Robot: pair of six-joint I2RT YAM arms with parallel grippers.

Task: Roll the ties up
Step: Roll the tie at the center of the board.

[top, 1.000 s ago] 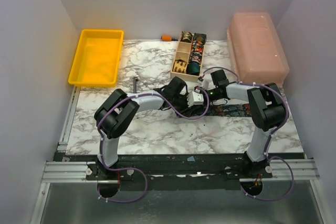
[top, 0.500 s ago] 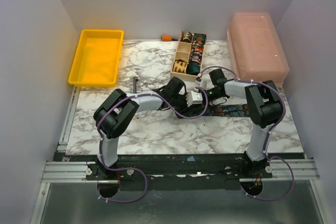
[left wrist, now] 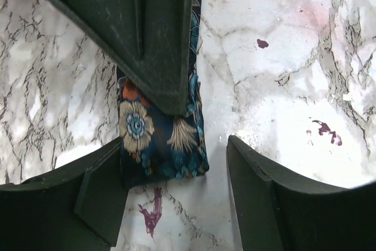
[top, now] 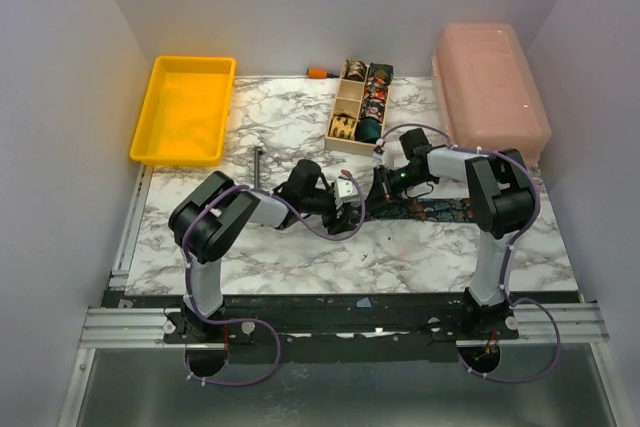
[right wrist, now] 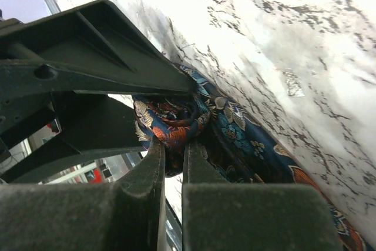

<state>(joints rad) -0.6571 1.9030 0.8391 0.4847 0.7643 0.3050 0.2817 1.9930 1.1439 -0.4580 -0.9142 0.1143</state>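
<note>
A dark floral tie (top: 440, 211) lies flat on the marble table, running right from the two grippers. Its left end is curled into a small roll (right wrist: 176, 119). My right gripper (right wrist: 174, 145) is shut on that roll; in the top view it (top: 386, 183) sits at the tie's left end. My left gripper (left wrist: 176, 198) is open over the tie's end (left wrist: 161, 139), which lies against its left finger (left wrist: 88, 198). In the top view the left gripper (top: 350, 197) is just left of the right one. The right gripper's finger (left wrist: 158, 27) covers part of the tie.
A wooden box (top: 350, 97) with coiled ties stands behind the grippers. A yellow tray (top: 185, 107) is at the back left, a pink lidded box (top: 490, 82) at the back right. A dark T-shaped tool (top: 258, 159) lies left of the grippers.
My left gripper has barely moved and is opening. My right gripper has shifted left with the tie's end.
</note>
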